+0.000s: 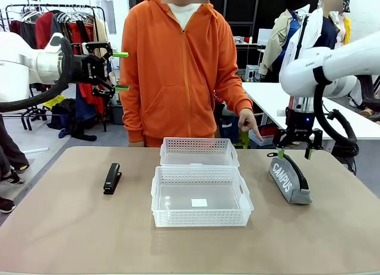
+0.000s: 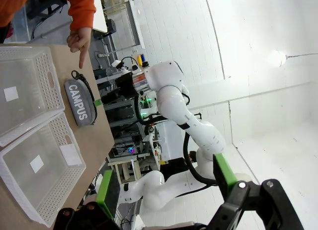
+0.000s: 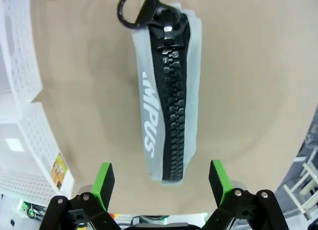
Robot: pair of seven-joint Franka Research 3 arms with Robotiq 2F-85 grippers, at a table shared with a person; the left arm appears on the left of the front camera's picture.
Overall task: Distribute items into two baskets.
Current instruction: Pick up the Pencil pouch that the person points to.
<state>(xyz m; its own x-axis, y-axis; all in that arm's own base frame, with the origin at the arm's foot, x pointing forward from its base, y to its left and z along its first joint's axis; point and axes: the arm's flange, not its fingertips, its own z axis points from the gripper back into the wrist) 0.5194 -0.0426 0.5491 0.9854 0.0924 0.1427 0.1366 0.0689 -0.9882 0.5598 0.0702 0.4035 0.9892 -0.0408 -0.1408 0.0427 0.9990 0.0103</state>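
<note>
1. The near basket (image 1: 200, 198) stands low in the centre of the front view on the worktop (image 1: 65, 233). It is empty, with a white sticker on its floor, and its open top is ready to receive an item.
2. The stapler (image 1: 112, 178) lies flat left of centre, well apart from both baskets and untouched.
3. The pouch (image 1: 289, 180) lies right of centre on the worktop, near the near basket's right end, zip uppermost and lettering showing. It is in neither basket.
4. The far basket (image 1: 199, 151) sits close behind the near one and is also empty.
5. The right fingers (image 1: 279, 154) hang spread wide above the pouch, holding nothing. In the right wrist view they straddle its narrow width, probably lined up for a grasp across the zip.
6. The person's hand (image 1: 248, 122) points down toward the pouch, apparently marking it as the item to take.
7. The left fingers (image 1: 120, 54), at upper left, are spread and empty, raised well clear of the worktop.
</note>
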